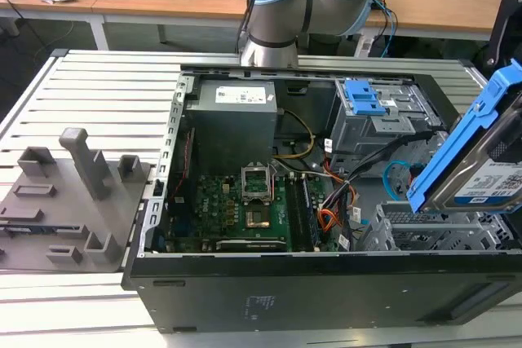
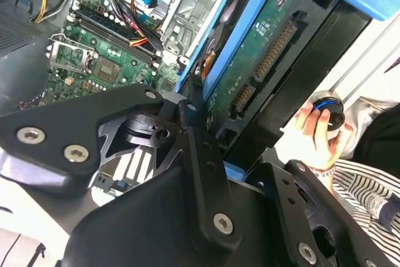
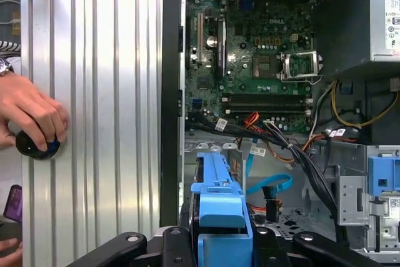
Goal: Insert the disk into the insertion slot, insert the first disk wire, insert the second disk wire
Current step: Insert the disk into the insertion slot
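Observation:
My gripper point(image 2: 232, 145) is shut on the disk point(image 1: 481, 170), a silver drive with a white label in a bright blue carrier. In the exterior view the disk hangs tilted at the right, just above the insertion slot point(image 1: 424, 235), a low perforated silver cage. In the second wrist view the black fingers point(image 2: 195, 123) clamp the disk's point(image 2: 262, 54) lower end. In the first wrist view the blue carrier point(image 3: 219, 198) rises between the gripper's arms. The first disk wire point(image 1: 327, 220), orange-red, lies loose by the motherboard. The second disk wire point(image 1: 396, 175), light blue, loops beside the slot.
The open computer case holds a motherboard point(image 1: 236, 205), a power supply point(image 1: 232, 120) and a taller grey cage with blue latches point(image 1: 371, 112). A grey fixture plate point(image 1: 73, 193) lies on the ribbed table at the exterior view's left. A person's hand point(image 3: 31, 114) rests on a black knob.

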